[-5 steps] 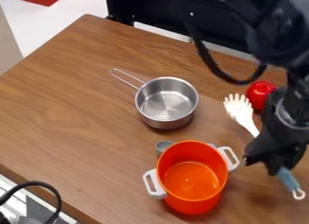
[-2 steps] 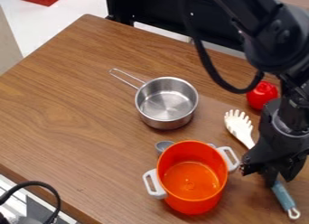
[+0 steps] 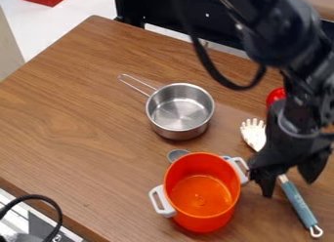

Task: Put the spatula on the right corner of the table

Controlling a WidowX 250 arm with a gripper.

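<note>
The gripper [image 3: 289, 187] hangs over the spatula [image 3: 298, 203] with its fingers spread apart and closed on nothing, while the spatula lies slantwise on the table [image 3: 72, 109], right of the orange pot [image 3: 201, 194]

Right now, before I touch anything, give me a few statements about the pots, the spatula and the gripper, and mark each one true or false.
1. The orange pot has white handles. True.
2. The metal saucepan stands inside the orange pot. False: the saucepan stands on the table, farther from the camera than the orange pot.
3. The spatula has a blue handle and a white head. True.
4. The spatula's head rests in the orange pot. False: it lies on the table.
5. The gripper has its fingers apart. True.
</note>
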